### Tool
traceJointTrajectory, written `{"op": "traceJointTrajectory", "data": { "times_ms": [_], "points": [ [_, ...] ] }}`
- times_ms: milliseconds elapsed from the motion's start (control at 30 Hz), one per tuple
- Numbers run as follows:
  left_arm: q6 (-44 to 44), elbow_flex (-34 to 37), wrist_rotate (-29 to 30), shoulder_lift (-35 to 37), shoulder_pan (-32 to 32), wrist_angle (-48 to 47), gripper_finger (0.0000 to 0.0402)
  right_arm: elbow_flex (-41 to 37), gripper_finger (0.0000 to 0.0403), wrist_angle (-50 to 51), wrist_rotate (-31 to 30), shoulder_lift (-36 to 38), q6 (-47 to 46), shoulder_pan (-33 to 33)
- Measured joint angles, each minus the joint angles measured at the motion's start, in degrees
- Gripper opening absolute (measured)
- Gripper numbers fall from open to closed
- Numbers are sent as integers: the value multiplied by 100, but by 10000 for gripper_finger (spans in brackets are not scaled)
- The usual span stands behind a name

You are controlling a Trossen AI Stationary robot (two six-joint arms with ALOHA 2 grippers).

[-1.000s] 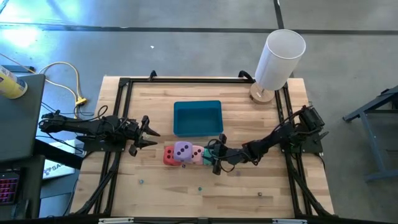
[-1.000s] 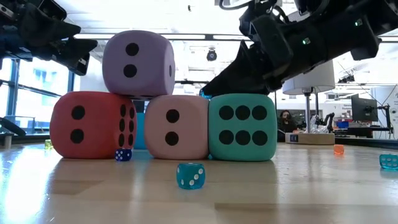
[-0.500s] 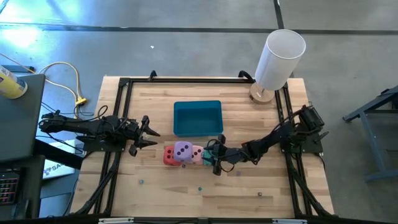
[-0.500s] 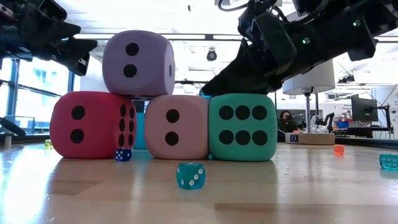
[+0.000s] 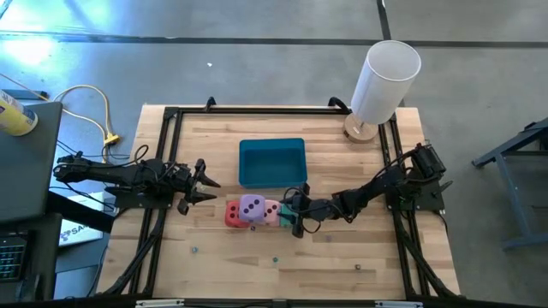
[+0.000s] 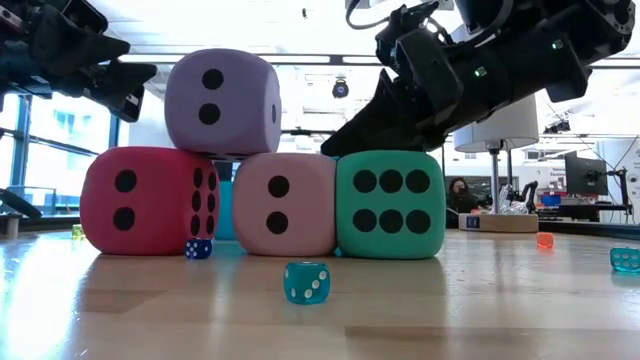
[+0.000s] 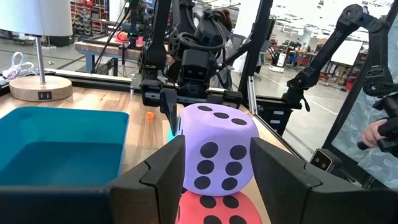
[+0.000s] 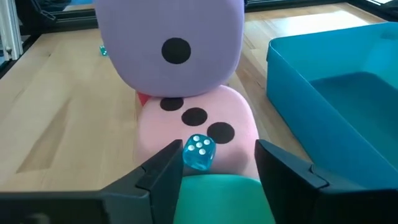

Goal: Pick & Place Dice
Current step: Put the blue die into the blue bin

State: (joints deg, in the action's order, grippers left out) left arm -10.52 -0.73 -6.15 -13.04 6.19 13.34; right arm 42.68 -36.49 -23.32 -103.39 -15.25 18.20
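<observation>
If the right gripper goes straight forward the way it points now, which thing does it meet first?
Most likely the teal die: the right gripper hangs open just over it, pointing along the row. Slightly higher, it would meet the purple die stacked beyond, above the pink die. Depth is uncertain.

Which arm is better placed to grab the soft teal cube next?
The right. Its open pincer hovers straddling the soft teal cube, while the left pincer waits, open, beyond the soft red cube.
</observation>
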Motion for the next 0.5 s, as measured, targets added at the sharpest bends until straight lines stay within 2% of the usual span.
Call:
{"op": "traceJointTrajectory", "data": {
  "times_ms": [167,500],
  "points": [
    [0,-1,0,0,-2,0,175,0,142,-2,231,0,4,-2],
    [2,-2,0,0,0,0,175,0,50,0,272,0,61,-2]
  ]
}}
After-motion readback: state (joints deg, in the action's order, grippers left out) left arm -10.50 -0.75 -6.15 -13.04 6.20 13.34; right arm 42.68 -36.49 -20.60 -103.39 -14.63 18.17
